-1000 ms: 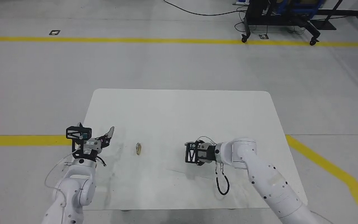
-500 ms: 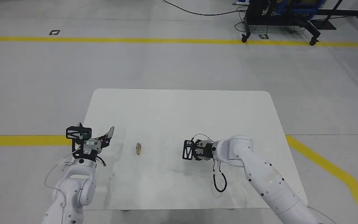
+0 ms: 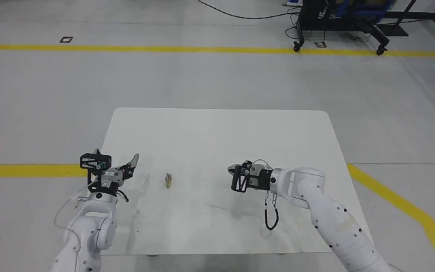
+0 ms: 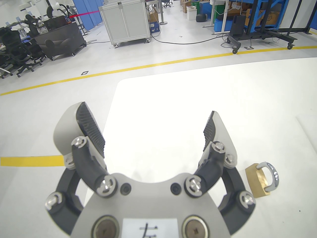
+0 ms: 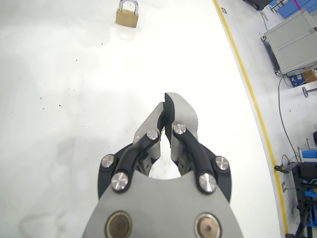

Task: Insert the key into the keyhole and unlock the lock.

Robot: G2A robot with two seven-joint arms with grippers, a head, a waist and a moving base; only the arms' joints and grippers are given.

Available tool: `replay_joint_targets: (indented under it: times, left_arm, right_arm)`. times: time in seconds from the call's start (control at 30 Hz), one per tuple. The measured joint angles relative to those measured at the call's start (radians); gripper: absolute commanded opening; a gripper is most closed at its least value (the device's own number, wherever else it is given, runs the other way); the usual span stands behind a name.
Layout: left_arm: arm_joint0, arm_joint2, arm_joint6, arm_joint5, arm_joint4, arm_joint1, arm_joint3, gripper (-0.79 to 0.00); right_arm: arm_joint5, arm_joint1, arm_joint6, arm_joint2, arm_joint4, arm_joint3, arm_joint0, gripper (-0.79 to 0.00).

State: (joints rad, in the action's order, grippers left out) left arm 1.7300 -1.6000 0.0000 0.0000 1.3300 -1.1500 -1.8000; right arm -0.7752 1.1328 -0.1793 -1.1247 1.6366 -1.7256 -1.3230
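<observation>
Sitting at about 9 o'clock from the middle of the surface [image 3: 224,129], the lock [image 3: 168,179] is a brass body with a silver shackle. From above it shows only as a narrow sliver. In the right wrist view the lock [image 5: 127,17] turns its broad brass face to the camera, and both legs of the shackle meet the body. In the left wrist view the lock [image 4: 260,180] lies just beside the pincer's outer edge, apart from it, on bare white surface [image 4: 173,95].

At 9 o'clock of the lock, near the surface's edge, the left pincer [image 3: 129,165] hangs with nothing touching it. Its own view shows the left pincer [image 4: 148,112] spread wide, ribbed pads facing each other across an empty gap.

At 3 o'clock of the lock, well apart from it and close to the middle of the surface, is the right pincer [image 3: 236,178], pointing toward the lock. In its own view the right pincer [image 5: 168,100] is closed, the black pads pressed together at the tips. Whether anything thin is pinched between them cannot be told. Small dark specks dot the surface [image 5: 49,75] between it and the lock.

A black cable [image 3: 270,217] loops down from the right arm at 5 o'clock of that pincer. Yellow lines [image 3: 204,49] cross the floor beyond the surface at 12 o'clock.
</observation>
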Motion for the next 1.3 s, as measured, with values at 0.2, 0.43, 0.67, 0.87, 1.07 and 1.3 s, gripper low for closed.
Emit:
replay_joint_targets:
  times: [0.2,0.43,0.67,0.87,1.07,1.3]
  left_arm:
    - [0.0,0.0,0.0,0.0,0.0,0.0,0.0,0.0]
    - [0.0,0.0,0.0,0.0,0.0,0.0,0.0,0.0]
    - [0.0,0.0,0.0,0.0,0.0,0.0,0.0,0.0]
    - [0.0,0.0,0.0,0.0,0.0,0.0,0.0,0.0]
    - [-0.01,0.006,0.076,-0.087,-0.152,-0.008,-0.059,0.0]
    - [-0.146,0.121,-0.162,-0.374,-0.74,-0.022,-0.047,0.0]
  right_arm:
    - [-0.001,0.0,-0.003,0.001,0.0,0.0,0.001,-0.785]
    - [-0.054,0.008,0.221,-0.03,-0.246,0.082,0.004,-0.785]
    - [-0.154,0.012,0.341,-0.028,-0.44,0.183,0.046,-0.785]
    - [-0.153,0.011,0.339,-0.029,-0.438,0.182,0.046,-0.785]
    - [-0.174,0.017,0.371,-0.012,-0.482,0.195,0.03,-0.785]
    - [-0.238,0.039,0.412,0.065,-0.829,0.313,0.081,-0.785]
